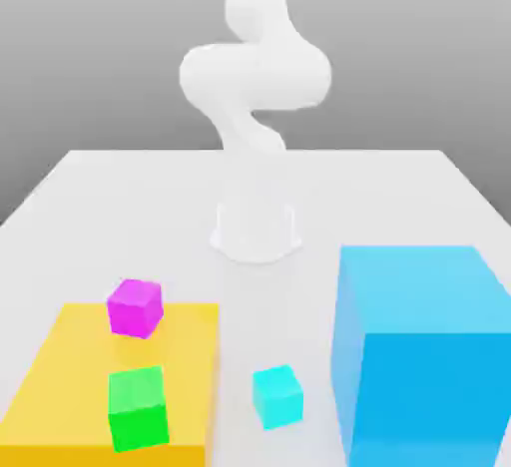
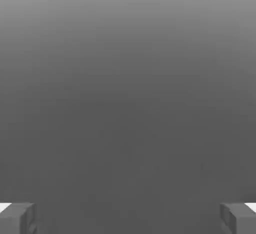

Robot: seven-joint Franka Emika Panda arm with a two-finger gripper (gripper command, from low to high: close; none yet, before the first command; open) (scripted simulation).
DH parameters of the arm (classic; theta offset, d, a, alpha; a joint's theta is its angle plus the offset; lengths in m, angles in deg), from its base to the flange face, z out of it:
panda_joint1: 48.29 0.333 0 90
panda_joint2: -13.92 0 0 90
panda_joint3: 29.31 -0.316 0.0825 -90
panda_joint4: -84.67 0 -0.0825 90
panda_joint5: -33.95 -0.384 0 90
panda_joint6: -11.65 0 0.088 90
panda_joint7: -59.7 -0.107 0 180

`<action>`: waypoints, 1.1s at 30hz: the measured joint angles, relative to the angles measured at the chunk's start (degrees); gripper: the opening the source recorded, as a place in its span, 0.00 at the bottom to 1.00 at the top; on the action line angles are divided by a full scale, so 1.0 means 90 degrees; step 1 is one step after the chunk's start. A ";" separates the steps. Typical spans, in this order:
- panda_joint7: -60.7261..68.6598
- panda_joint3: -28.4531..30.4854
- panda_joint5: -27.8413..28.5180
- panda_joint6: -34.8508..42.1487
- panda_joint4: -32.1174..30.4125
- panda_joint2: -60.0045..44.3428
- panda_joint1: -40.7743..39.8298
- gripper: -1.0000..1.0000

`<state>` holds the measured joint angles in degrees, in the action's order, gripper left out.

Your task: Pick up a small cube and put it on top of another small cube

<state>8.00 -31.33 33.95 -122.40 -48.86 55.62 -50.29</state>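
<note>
Hand view shows me the gripper spread wide, nothing between its fingers; on the table, the small cyan cube sits between the yellow block and the big blue cube.

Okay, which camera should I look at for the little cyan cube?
The exterior view: it shows the small cyan cube whole, between the yellow block and the big blue cube. In the hand view I see just the open pincer before a grey backdrop, no cube.
</note>
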 joint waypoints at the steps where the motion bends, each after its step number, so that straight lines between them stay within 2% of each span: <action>1: -0.0280 -0.0104 -0.0003 -0.0107 -0.0083 -0.0198 -0.0102 0.50; 10: -0.2692 -0.0972 0.0082 -0.1015 -0.0781 -0.1844 -0.0889 0.50; 20: -0.5565 -0.1656 0.0475 -0.2004 -0.1547 -0.3688 -0.1463 0.50; 28: -0.7784 -0.1623 0.0683 -0.2799 -0.2161 -0.5157 -0.1350 0.50; 33: -0.8590 -0.1061 0.1284 -0.3597 -0.2085 -0.6243 -0.0909 0.50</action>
<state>-69.30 -40.88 45.50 -154.78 -67.62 -0.57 -58.47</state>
